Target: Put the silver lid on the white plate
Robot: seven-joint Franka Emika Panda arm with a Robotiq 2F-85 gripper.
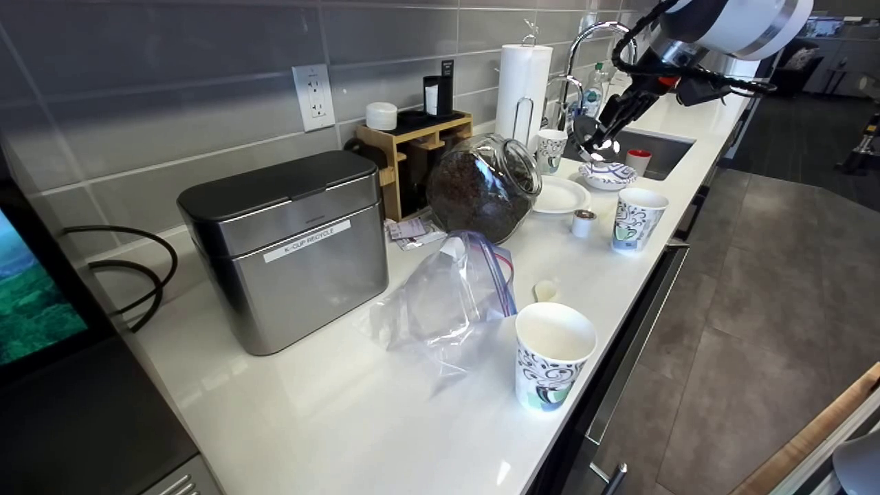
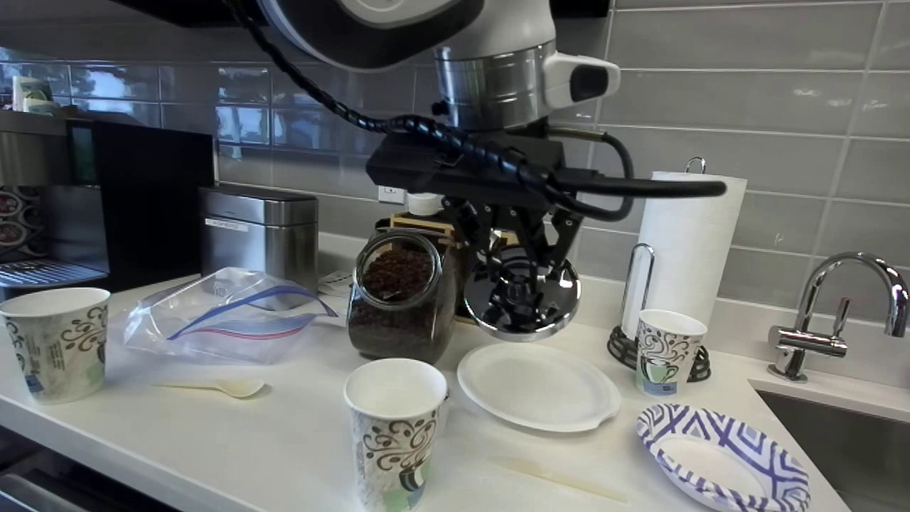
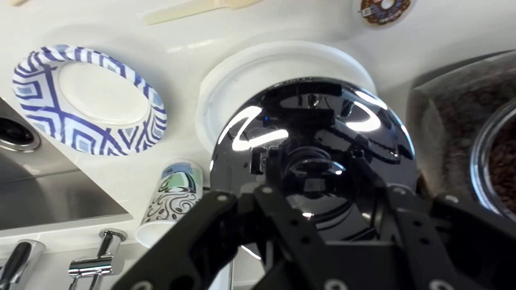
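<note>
The silver lid is a round, shiny metal lid, held in the air by its knob; it also shows in the wrist view and, small and tilted, in an exterior view. My gripper is shut on the lid's knob, with its fingers on either side in the wrist view. The white plate lies flat on the counter below the lid, with a gap between them. In the wrist view the lid hides the lower part of the plate. The plate also shows in an exterior view.
A tilted glass jar of dark grounds stands close beside the plate. A patterned bowl, paper cups, a paper towel roll and the sink are around it. A plastic bag and steel bin stand farther off.
</note>
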